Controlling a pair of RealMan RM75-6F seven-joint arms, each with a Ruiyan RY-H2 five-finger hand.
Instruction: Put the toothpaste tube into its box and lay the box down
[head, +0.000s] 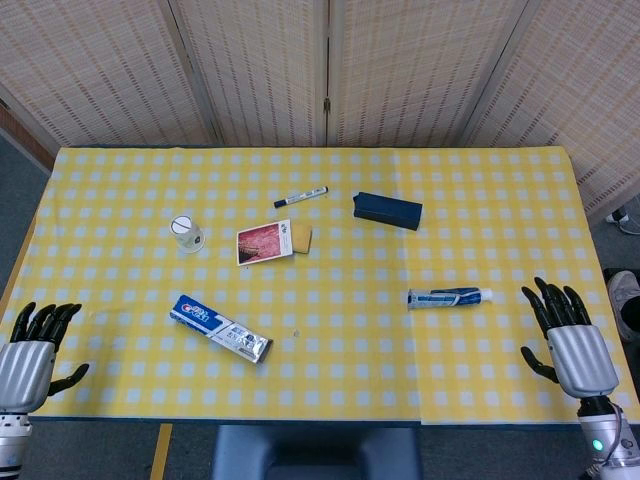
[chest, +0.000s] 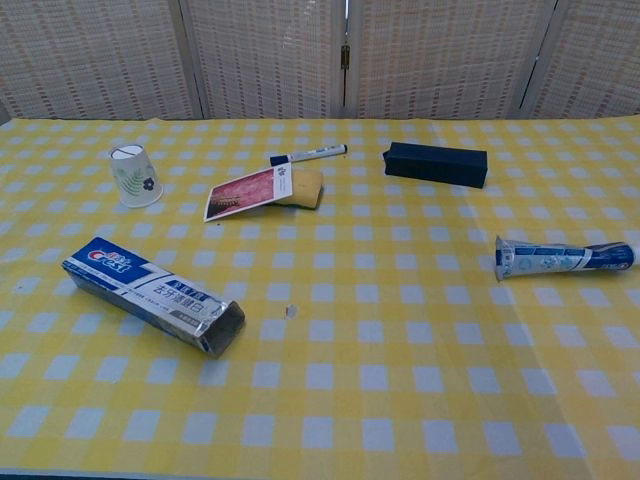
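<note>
A yellow checked bench (head: 330, 370) holds a blue toothpaste box (chest: 150, 294) lying near-left, long axis diagonal, its writing readable. The toothpaste tube (chest: 560, 259) lies right, lengthwise left-right. Left hand (head: 35, 340) and right hand (head: 565, 335) hover empty, fingers apart.

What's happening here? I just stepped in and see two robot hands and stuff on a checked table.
Nothing is being handled yet. The left hand and the right hand hover open above the near corners of the table, holding nothing. The toothpaste tube lies on the right, apart from its box, which lies flat on the left. A marker, card, cup and dark blue case sit farther back, untouched.
</note>
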